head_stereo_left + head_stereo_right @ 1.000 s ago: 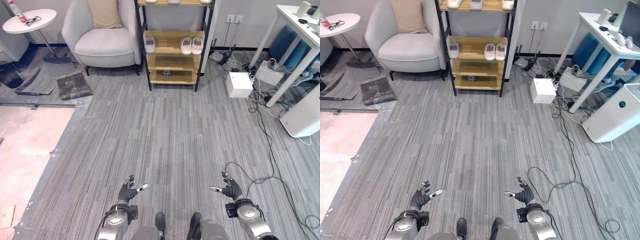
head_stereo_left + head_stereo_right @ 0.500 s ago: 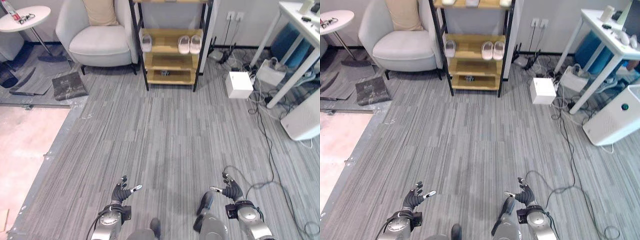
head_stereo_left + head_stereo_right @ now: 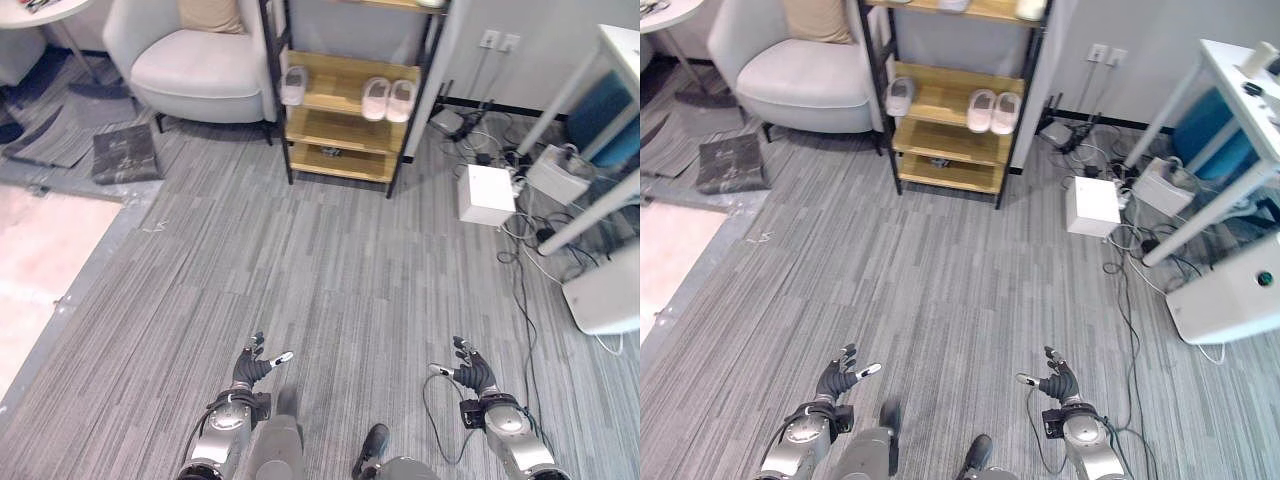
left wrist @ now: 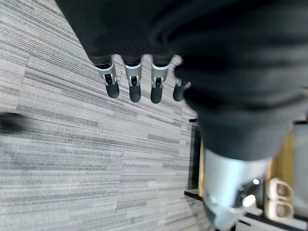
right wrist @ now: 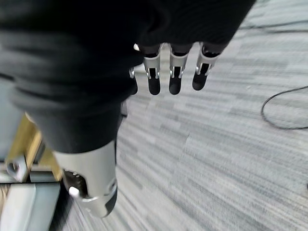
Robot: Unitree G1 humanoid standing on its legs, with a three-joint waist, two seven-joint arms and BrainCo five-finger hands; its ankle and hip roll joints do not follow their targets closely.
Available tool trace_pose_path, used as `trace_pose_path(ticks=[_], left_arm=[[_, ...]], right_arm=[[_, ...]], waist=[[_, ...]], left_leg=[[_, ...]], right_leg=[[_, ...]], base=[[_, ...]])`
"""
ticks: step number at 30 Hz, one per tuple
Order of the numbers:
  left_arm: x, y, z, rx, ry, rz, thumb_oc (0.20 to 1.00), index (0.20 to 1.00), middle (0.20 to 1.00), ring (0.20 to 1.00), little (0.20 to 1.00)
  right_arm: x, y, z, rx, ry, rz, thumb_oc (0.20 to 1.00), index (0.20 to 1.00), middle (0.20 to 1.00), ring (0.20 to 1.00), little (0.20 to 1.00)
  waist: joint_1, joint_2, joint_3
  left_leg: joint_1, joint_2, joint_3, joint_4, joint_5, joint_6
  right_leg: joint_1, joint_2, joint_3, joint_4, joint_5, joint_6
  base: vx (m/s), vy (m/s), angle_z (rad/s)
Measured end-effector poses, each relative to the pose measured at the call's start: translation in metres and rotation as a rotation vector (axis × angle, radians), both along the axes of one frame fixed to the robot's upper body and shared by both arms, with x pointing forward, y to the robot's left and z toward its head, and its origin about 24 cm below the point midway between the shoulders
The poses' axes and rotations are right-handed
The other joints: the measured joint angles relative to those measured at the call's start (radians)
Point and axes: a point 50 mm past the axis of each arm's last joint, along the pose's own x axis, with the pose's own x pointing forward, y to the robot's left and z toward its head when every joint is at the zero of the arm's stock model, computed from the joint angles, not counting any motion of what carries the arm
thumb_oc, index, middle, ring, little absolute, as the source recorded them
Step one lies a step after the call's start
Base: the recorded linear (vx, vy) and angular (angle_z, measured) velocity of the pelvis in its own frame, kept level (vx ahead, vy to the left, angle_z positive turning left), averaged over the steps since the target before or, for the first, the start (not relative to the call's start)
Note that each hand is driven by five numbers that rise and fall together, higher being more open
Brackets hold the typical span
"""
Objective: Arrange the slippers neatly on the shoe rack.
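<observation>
The wooden shoe rack (image 3: 345, 120) with black posts stands against the far wall. On its middle shelf a pale pink pair of slippers (image 3: 386, 98) sits at the right, and a single light slipper (image 3: 293, 85) lies at the left. More light slippers (image 3: 1030, 8) rest on the top shelf. A small dark object (image 3: 332, 152) lies on the lowest shelf. My left hand (image 3: 252, 368) and right hand (image 3: 470, 376) hang low over the grey floor, far from the rack. Both are open with straight fingers (image 4: 132, 84) and hold nothing.
A light armchair (image 3: 190, 70) stands left of the rack, with a dark mat (image 3: 126, 155) on the floor before it. Right of the rack are a white box (image 3: 486, 194), tangled cables (image 3: 520, 230), a white table's legs (image 3: 585, 205) and a white appliance (image 3: 605, 290).
The whole picture has shifted, so the camera has moved; the rack sits slightly lower in view. Both hands remain low, open and empty.
</observation>
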Motion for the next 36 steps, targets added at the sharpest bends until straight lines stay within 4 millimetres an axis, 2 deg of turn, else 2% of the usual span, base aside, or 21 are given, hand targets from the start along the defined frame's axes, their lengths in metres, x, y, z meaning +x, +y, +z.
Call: trace_pose_path(ticks=[1,2,3,6,8,10,11,12,15,17,19,21,23,27,28,29,30,31,32,34,36], left_arm=[[-0.002,0.0,-0.002,0.001,0.012,0.0,1.0,1.0,1.0,1.0,1.0],[-0.01,-0.001,-0.006,0.001,0.035,-0.001,1.0,1.0,1.0,1.0,1.0],[-0.016,-0.002,-0.009,-0.003,0.051,0.0,1.0,1.0,1.0,1.0,1.0],[-0.022,0.012,-0.009,0.028,0.066,0.011,1.0,1.0,1.0,1.0,1.0],[-0.019,0.016,-0.006,0.04,0.056,0.008,1.0,1.0,1.0,1.0,1.0],[-0.016,0.026,-0.002,0.067,0.043,0.007,1.0,1.0,1.0,1.0,1.0],[-0.015,0.026,-0.001,0.069,0.041,0.004,1.0,1.0,1.0,1.0,1.0],[-0.012,0.023,0.0,0.07,0.034,-0.013,1.0,1.0,1.0,1.0,1.0],[-0.009,0.022,0.001,0.069,0.027,-0.02,1.0,1.0,1.0,1.0,1.0],[-0.01,0.016,-0.002,0.057,0.037,-0.028,1.0,1.0,1.0,1.0,1.0],[-0.006,0.008,-0.001,0.039,0.028,-0.039,1.0,1.0,1.0,1.0,1.0],[0.0,0.003,0.001,0.024,0.013,-0.051,1.0,1.0,1.0,1.0,1.0],[0.0,0.004,0.001,0.03,0.01,-0.053,1.0,1.0,1.0,1.0,1.0],[-0.005,0.008,-0.001,0.05,0.024,-0.053,1.0,1.0,1.0,1.0,1.0],[-0.006,0.001,-0.004,0.031,0.032,-0.051,1.0,1.0,1.0,1.0,1.0],[-0.011,-0.002,-0.005,0.017,0.038,-0.049,1.0,1.0,1.0,1.0,1.0],[-0.012,-0.003,-0.005,0.011,0.035,-0.052,1.0,1.0,1.0,1.0,1.0],[-0.013,-0.007,-0.006,-0.002,0.037,-0.05,1.0,1.0,1.0,1.0,1.0],[-0.012,-0.008,-0.007,-0.006,0.039,-0.053,1.0,1.0,1.0,1.0,1.0],[-0.008,-0.008,-0.004,-0.003,0.024,-0.059,1.0,1.0,1.0,1.0,1.0],[-0.002,-0.008,-0.001,0.0,0.01,-0.063,1.0,1.0,1.0,1.0,1.0]], right_arm=[[0.002,0.001,0.0,-0.001,-0.002,0.008,1.0,1.0,1.0,1.0,1.0],[-0.001,0.002,-0.002,-0.003,0.009,0.013,1.0,1.0,1.0,1.0,1.0],[0.001,0.001,0.001,-0.005,-0.003,0.015,1.0,1.0,1.0,1.0,1.0],[0.002,0.012,0.0,0.014,-0.006,0.054,1.0,1.0,1.0,1.0,1.0],[0.002,0.016,-0.001,0.017,-0.006,0.063,1.0,1.0,1.0,1.0,1.0],[0.014,0.029,0.007,0.043,-0.047,0.095,1.0,1.0,1.0,1.0,1.0],[0.015,0.03,0.007,0.045,-0.05,0.097,1.0,1.0,1.0,1.0,1.0],[0.011,0.031,0.004,0.052,-0.038,0.094,1.0,1.0,1.0,1.0,1.0],[0.009,0.031,0.002,0.054,-0.029,0.089,1.0,1.0,1.0,1.0,1.0],[0.013,0.029,0.005,0.05,-0.042,0.081,1.0,1.0,1.0,1.0,1.0],[0.012,0.027,0.005,0.048,-0.04,0.076,1.0,1.0,1.0,1.0,1.0],[0.007,0.025,0.002,0.049,-0.027,0.063,1.0,1.0,1.0,1.0,1.0],[0.004,0.024,0.0,0.05,-0.015,0.056,1.0,1.0,1.0,1.0,1.0],[-0.002,0.018,-0.004,0.048,0.007,0.028,1.0,1.0,1.0,1.0,1.0],[-0.003,0.015,-0.005,0.042,0.017,0.022,1.0,1.0,1.0,1.0,1.0],[-0.01,0.01,-0.009,0.039,0.041,-0.001,1.0,1.0,1.0,1.0,1.0],[-0.011,0.008,-0.01,0.038,0.046,-0.006,1.0,1.0,1.0,1.0,1.0],[-0.012,0.002,-0.01,0.024,0.048,-0.015,1.0,1.0,1.0,1.0,1.0],[-0.01,-0.001,-0.008,0.024,0.042,-0.022,1.0,1.0,1.0,1.0,1.0],[-0.01,-0.007,-0.006,0.022,0.038,-0.035,1.0,1.0,1.0,1.0,1.0],[-0.009,-0.011,-0.004,0.019,0.03,-0.042,1.0,1.0,1.0,1.0,1.0]], waist=[[0.003,0.008,0.002],[0.016,0.032,-0.008],[0.015,0.049,-0.015],[0.014,-0.009,-0.034],[0.016,-0.015,-0.035],[0.005,-0.008,-0.032],[0.0,-0.006,-0.03],[-0.01,-0.001,-0.028],[-0.011,-0.009,-0.023],[-0.028,-0.011,-0.015],[-0.045,0.007,-0.004],[-0.067,0.015,0.008],[-0.067,0.01,0.015],[-0.084,-0.018,0.019],[-0.086,-0.012,0.02],[-0.098,0.016,0.006],[-0.101,0.022,0.003],[-0.108,0.045,-0.004],[-0.11,0.057,-0.011],[-0.109,0.037,-0.026],[-0.111,0.014,-0.036]], left_leg=[[-0.013,0.003,-0.002,0.005,0.007,-0.001],[-0.024,0.006,-0.007,0.028,0.003,-0.004],[-0.031,0.01,-0.011,0.069,0.047,0.017],[-0.006,-0.075,0.029,0.114,0.074,0.031],[0.026,-0.1,0.034,0.109,0.093,0.078],[0.084,-0.122,0.057,0.093,0.066,0.153],[0.098,-0.126,0.053,0.092,0.06,0.161],[0.13,-0.133,0.033,0.073,0.05,0.175],[0.174,-0.156,0.025,0.037,0.041,0.187],[0.203,-0.171,0.013,0.03,0.043,0.2],[0.215,-0.171,-0.006,0.031,0.012,0.193],[0.238,-0.188,-0.029,0.027,-0.003,0.191],[0.262,-0.198,-0.03,0.03,-0.024,0.196],[0.343,-0.21,-0.053,0.025,-0.091,0.162],[0.365,-0.2,-0.069,0.026,-0.115,0.152],[0.385,-0.155,-0.082,0.029,-0.13,0.116],[0.4,-0.136,-0.082,0.027,-0.135,0.102],[0.423,-0.078,-0.087,0.034,-0.163,0.069],[0.421,-0.053,-0.093,0.053,-0.175,0.052],[0.393,-0.036,-0.109,0.148,-0.176,0.049],[0.312,-0.037,-0.108,0.343,-0.185,0.018]], right_leg=[[0.01,0.0,0.004,0.0,0.0,0.004],[0.027,0.012,0.025,0.0,-0.007,0.035],[0.043,0.012,0.035,0.001,-0.021,0.054],[0.04,-0.089,0.119,0.084,-0.078,0.095],[0.025,-0.101,0.132,0.153,-0.087,0.113],[-0.084,-0.183,0.144,0.475,-0.089,0.165],[-0.123,-0.204,0.161,0.574,-0.076,0.178],[-0.177,-0.216,0.181,0.665,-0.124,0.202],[-0.256,-0.205,0.187,0.597,-0.155,0.192],[-0.267,-0.188,0.164,0.44,-0.126,0.169],[-0.297,-0.166,0.165,0.225,-0.037,0.162],[-0.318,-0.183,0.163,0.047,0.072,0.179],[-0.344,-0.193,0.161,0.001,0.132,0.187],[-0.307,-0.177,0.17,0.007,0.135,0.185],[-0.301,-0.161,0.195,0.029,0.173,0.157],[-0.279,-0.13,0.19,0.04,0.193,0.131],[-0.261,-0.108,0.186,0.037,0.213,0.106],[-0.233,-0.049,0.174,0.033,0.204,0.045],[-0.219,-0.027,0.158,0.032,0.192,0.039],[-0.191,-0.005,0.136,0.036,0.186,-0.004],[-0.163,-0.003,0.13,0.028,0.155,-0.015]], base=[[0.27,0.16,-0.47],[0.29,0.19,-0.55],[0.4,0.268,-0.62],[0.28,0.221,-0.29],[0.23,0.255,-0.26],[0.22,0.217,-0.21],[0.23,0.171,0.27],[0.24,0.13,0.28],[0.27,0.047,0.24],[0.29,-0.056,0.17],[0.31,-0.072,0.23],[0.33,-0.048,0.38],[0.35,-0.025,0.13],[0.51,-0.035,0.14],[0.15,-0.028,0.29],[0.46,-0.088,0.27],[0.61,-0.135,0.17],[0.74,-0.166,0.04],[0.55,-0.148,0.11],[0.32,-0.125,0.19],[0.22,-0.14,0.08]])
